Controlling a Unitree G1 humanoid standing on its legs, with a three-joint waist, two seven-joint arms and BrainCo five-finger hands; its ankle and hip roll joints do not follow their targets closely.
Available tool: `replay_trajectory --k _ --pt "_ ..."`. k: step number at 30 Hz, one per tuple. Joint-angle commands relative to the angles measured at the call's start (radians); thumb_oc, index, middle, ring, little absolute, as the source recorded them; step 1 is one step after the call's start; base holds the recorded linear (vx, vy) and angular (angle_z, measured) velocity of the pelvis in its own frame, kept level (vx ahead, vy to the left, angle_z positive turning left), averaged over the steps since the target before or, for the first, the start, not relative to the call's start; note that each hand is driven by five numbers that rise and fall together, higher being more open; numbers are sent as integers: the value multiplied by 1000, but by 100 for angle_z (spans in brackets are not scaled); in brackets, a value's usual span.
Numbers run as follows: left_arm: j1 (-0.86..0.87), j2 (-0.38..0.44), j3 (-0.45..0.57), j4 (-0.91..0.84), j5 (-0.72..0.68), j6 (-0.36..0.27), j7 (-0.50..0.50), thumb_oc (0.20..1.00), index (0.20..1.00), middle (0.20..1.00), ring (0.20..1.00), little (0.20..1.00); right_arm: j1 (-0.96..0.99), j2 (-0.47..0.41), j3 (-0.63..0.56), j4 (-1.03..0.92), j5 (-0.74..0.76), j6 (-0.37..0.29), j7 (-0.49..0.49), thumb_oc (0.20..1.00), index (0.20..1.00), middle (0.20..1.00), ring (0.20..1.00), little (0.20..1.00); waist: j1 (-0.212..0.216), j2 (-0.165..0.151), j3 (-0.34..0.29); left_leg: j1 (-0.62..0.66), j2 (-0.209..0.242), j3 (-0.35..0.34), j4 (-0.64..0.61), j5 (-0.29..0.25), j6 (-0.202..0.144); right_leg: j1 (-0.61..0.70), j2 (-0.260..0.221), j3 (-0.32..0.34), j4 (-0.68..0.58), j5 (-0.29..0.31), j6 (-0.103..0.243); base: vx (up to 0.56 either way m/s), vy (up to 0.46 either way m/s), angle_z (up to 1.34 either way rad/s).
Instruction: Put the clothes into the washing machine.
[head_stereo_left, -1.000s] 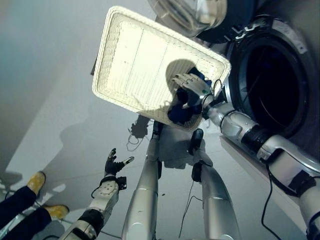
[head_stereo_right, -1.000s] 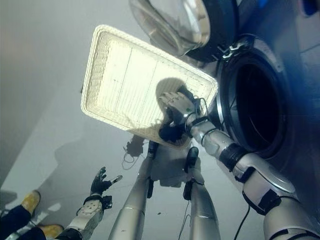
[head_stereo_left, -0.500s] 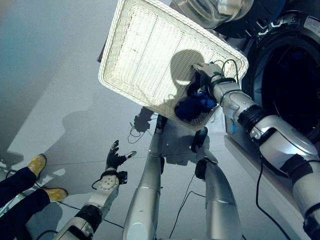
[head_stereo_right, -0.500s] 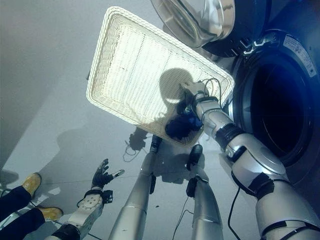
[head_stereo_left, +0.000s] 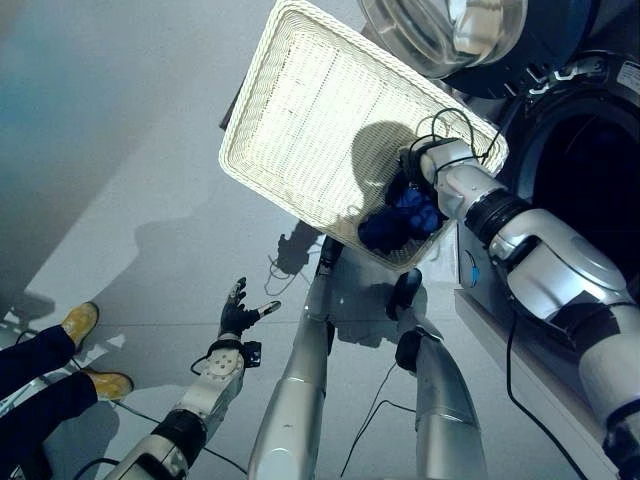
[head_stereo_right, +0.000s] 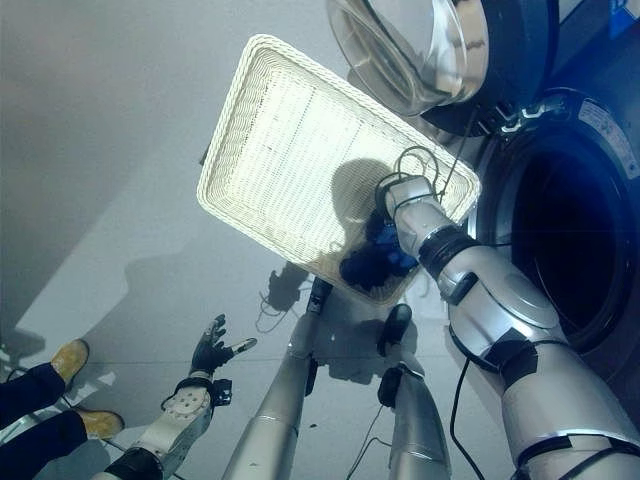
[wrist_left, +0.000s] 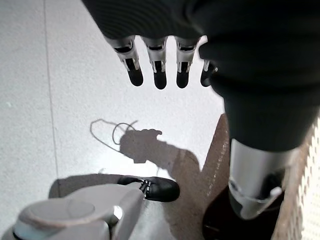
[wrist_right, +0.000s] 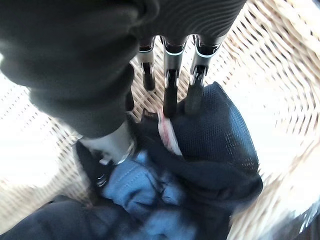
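A white wicker basket (head_stereo_left: 300, 120) stands on a raised brown support beside the washing machine's open drum (head_stereo_left: 590, 170). A heap of dark blue clothes (head_stereo_left: 405, 220) lies in the basket corner nearest the machine. My right hand (head_stereo_left: 413, 172) reaches down into that corner. In the right wrist view its straight fingers (wrist_right: 170, 90) rest their tips on the dark cloth (wrist_right: 210, 145), with the thumb beside them and nothing gripped. My left hand (head_stereo_left: 238, 315) hangs low over the floor, its fingers (wrist_left: 157, 75) spread and holding nothing.
The machine's round glass door (head_stereo_left: 450, 30) stands swung open above the basket's far corner. A person's legs in yellow shoes (head_stereo_left: 80, 325) stand on the grey floor (head_stereo_left: 120, 150) to my lower left.
The camera has shifted. My right hand has gone from above the basket down into its corner, and its fingertips now lie on the clothes. The left hand keeps its pose.
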Motion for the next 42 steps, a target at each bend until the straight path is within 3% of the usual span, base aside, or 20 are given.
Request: replay_trajectory --k 1,2,5,8,15,20,25,28,31,34,35,37,42 --pt "-28 37 33 -12 58 0 -13 1000 1000 1000 1000 1000 140 -18 15 -12 151 25 -15 407 407 407 407 407 18 8 83 26 -74 68 -23 -3 29 96 16 -30 -306 251 90 5 6 5" --pt "-26 40 38 -14 56 2 -15 1000 1000 1000 1000 1000 142 -26 2 -31 179 38 -76 1000 1000 1000 1000 1000 15 7 83 26 -74 69 -24 -2 29 95 16 -29 -306 252 91 2 19 5" --pt "-18 33 39 -9 51 -9 -3 1000 1000 1000 1000 1000 161 -38 -76 -68 219 74 -304 1000 1000 1000 1000 1000 0 3 83 22 -67 77 -25 -2 27 87 22 -18 -307 256 91 4 42 0" --pt "-2 8 47 2 61 -22 13 1000 1000 1000 1000 1000 178 -45 -139 -108 210 51 -467 1000 1000 1000 1000 1000 -15 0 83 20 -60 87 -31 -3 26 82 27 -6 -310 257 92 1 73 -2" --pt "15 -32 40 19 49 -32 43 1000 1000 1000 1000 1000 250 -42 -307 -210 465 -40 -848 1000 1000 1000 1000 1000 -45 10 83 19 -56 105 -34 -7 26 70 27 19 -310 260 92 -7 73 -3" --pt "26 -60 45 47 45 -46 62 1000 1000 1000 1000 1000 349 -19 -415 -257 629 -82 -920 1000 1000 1000 1000 1000 -66 11 83 25 -50 121 -37 -10 22 72 25 35 -311 260 93 -5 73 -5" --pt "22 -78 41 54 43 -53 84 1000 1000 1000 1000 1000 404 -19 -426 -292 634 -62 -890 1000 1000 1000 1000 1000 -80 14 83 21 -48 129 -38 -10 22 62 24 45 -310 261 92 -1 45 -5" --pt "20 -78 42 56 46 -55 89 1000 1000 1000 1000 1000 415 -31 -401 -302 608 -11 -808 1000 1000 1000 1000 1000 -83 14 83 25 -50 130 -39 -9 23 61 24 47 -309 263 92 3 3 -5" --pt "20 -70 46 49 49 -51 89 1000 1000 1000 1000 1000 407 -51 -361 -301 559 66 -654 1000 1000 1000 1000 1000 -83 12 83 25 -49 131 -40 -8 22 62 23 45 -311 264 93 0 0 0" --pt "21 -48 50 33 52 -38 84 1000 1000 1000 1000 1000 395 -80 -292 -306 498 152 -417 1000 1000 1000 1000 1000 -77 7 83 26 -50 125 -39 -7 20 64 22 39 -312 263 93 4 -28 -1" --pt "21 -45 50 31 51 -37 83 1000 1000 1000 1000 1000 394 -83 -286 -307 492 152 -403 1000 1000 1000 1000 1000 -76 6 83 26 -50 124 -39 -6 20 64 22 38 -312 263 93 5 -53 0" --pt "17 -21 50 18 44 -24 75 1000 1000 1000 1000 1000 380 -103 -225 -316 397 177 -268 1000 1000 1000 1000 1000 -72 1 83 26 -51 118 -38 -4 21 68 23 33 -313 263 92 3 -64 0" --pt "9 0 45 12 40 -14 64 1000 1000 1000 1000 1000 335 -114 -135 -291 256 201 -42 1000 1000 1000 1000 1000 -60 -3 83 25 -55 104 -36 -2 21 70 24 27 -319 263 90 7 -45 1"
